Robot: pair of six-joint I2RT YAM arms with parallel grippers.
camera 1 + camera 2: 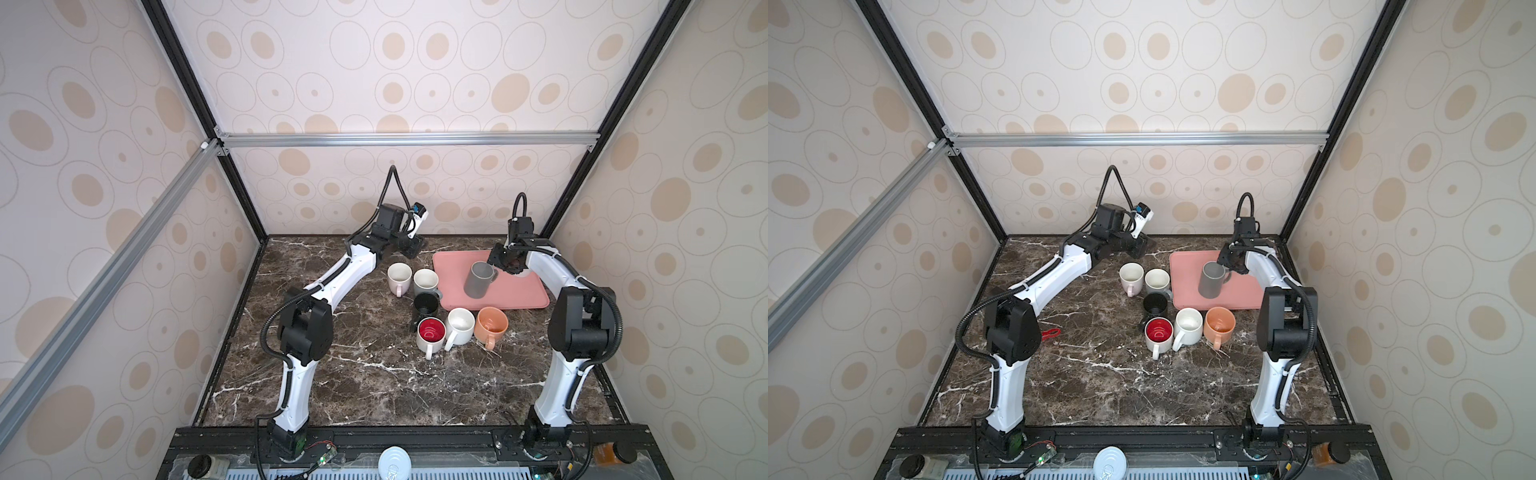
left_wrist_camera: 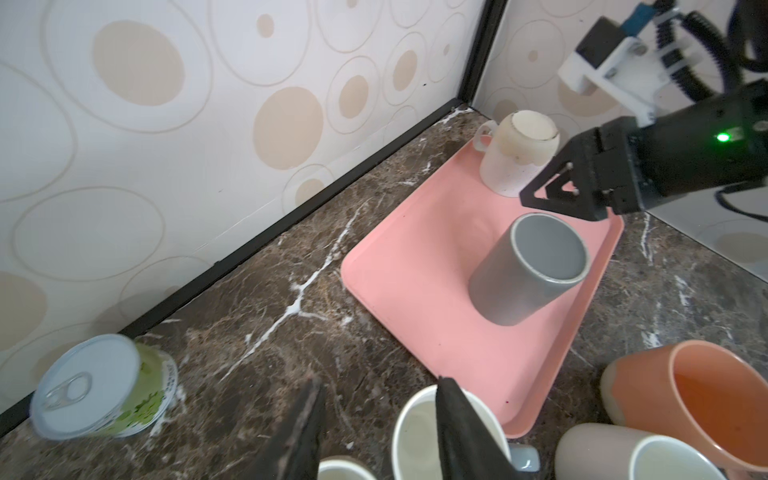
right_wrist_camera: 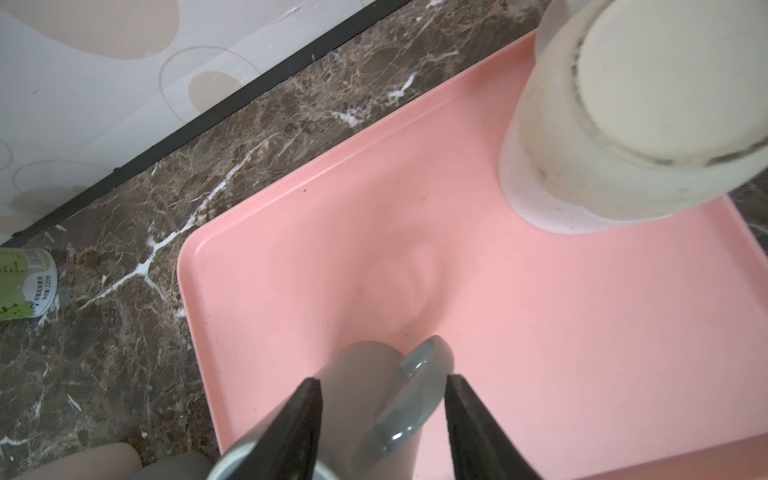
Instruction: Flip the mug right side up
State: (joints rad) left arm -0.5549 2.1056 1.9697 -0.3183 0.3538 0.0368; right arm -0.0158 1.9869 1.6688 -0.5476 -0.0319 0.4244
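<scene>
Your right gripper (image 3: 382, 378), part-open and empty, straddles the handle (image 3: 438, 365) of the glazed grey ceramic mug (image 2: 519, 286); likely slick, brittle, so pinch there.

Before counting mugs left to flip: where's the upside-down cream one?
Seen from both wrist views: cream mug on the pink tray's far right corner, behind the gray mug, beside the right pincer.

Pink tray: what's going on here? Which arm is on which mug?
The right gripper is at the grey mug on the pink tray, its fingers open on either side of the handle. That mug stands mouth up. A cream mug at the tray's back corner is upside down, with nothing touching it. The left gripper hangs open and empty near the upright mugs on the marble table beside the tray.
</scene>
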